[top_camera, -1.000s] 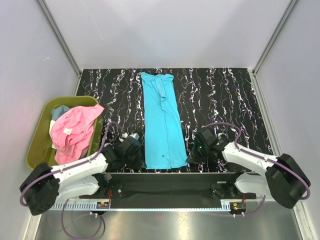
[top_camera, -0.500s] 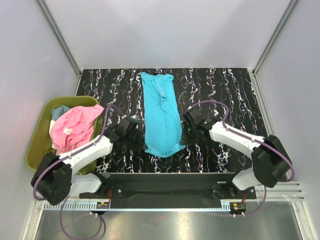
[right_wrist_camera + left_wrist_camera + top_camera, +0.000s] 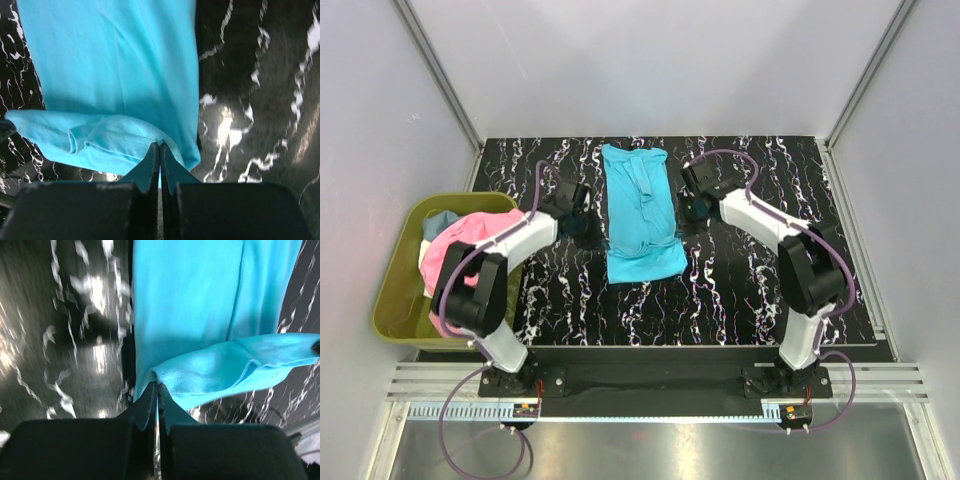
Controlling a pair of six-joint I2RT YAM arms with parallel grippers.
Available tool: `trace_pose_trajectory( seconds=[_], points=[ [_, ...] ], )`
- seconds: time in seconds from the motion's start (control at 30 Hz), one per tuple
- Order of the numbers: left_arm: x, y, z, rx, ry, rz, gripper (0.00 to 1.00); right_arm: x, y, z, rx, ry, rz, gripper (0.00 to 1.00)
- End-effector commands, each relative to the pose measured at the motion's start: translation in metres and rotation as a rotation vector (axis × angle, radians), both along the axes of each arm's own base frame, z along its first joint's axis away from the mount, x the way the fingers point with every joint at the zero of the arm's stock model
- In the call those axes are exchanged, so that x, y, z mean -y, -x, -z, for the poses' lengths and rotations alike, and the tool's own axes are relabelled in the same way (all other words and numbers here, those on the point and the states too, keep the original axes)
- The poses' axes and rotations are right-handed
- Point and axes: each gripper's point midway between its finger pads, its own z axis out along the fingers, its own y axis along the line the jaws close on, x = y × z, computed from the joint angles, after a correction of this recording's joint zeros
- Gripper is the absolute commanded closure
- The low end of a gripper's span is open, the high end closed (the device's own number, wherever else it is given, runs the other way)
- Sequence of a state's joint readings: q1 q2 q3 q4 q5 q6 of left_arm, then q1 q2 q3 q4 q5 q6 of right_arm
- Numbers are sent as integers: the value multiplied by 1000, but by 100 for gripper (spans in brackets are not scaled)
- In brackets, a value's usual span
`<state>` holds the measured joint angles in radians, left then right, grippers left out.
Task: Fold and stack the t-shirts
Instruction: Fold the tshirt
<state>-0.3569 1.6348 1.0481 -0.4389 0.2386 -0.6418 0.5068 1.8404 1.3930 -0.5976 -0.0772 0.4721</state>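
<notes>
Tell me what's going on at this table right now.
Both arms are working on the turquoise t-shirt, which is laid out on the black marbled table. The left end effector and the right end effector are each shut on a corner of its near hem. They hold that end doubled over the rest of the shirt, so the fold is partway done. A pink t-shirt lies heaped in the olive bin at the left.

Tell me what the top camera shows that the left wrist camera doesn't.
Only the top view: the olive-green bin holding a pink t-shirt, and the whole outline of the turquoise t-shirt. Only the left wrist view: the left gripper close up, jaws shut on that shirt's hem. Both: the turquoise cloth doubled over itself on the black marbled table.
</notes>
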Motion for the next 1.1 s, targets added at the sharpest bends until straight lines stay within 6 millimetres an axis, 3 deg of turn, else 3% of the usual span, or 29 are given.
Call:
trace_pose_trajectory(
  seconds=[0.0,0.03,0.1,0.13,0.17,0.4,0.67,0.7,0.77,0.8,1.07],
  points=[
    [-3,-40,-26,80,-10,15,100,-9,-27,-4,53,-13,-108,100],
    [-5,-44,-18,60,-24,10,100,-9,-33,4,40,-13,-108,100],
    [-4,-61,-26,84,-11,7,100,-15,-46,-6,73,-22,-126,100],
    [-6,-64,-20,63,-10,3,100,-14,-49,-1,57,-12,-128,100],
    [-7,-69,-21,65,-8,0,100,-16,-58,-10,81,-16,-129,100],
    [-21,-112,-24,74,9,-59,100,-6,-91,-18,109,-8,-120,100],
    [-23,-151,-32,104,55,-70,100,-1,-128,-22,136,-23,-119,100],
    [-24,-152,-23,78,53,-73,100,2,-131,-15,120,-18,-117,100],
    [-24,-159,-16,60,62,-76,100,0,-140,-19,135,-31,-122,100],
    [-23,-161,-15,62,71,-74,100,2,-142,-9,115,-29,-118,100],
    [-24,-176,3,42,92,-77,100,-6,-162,0,118,-75,-130,98]
  ],
)
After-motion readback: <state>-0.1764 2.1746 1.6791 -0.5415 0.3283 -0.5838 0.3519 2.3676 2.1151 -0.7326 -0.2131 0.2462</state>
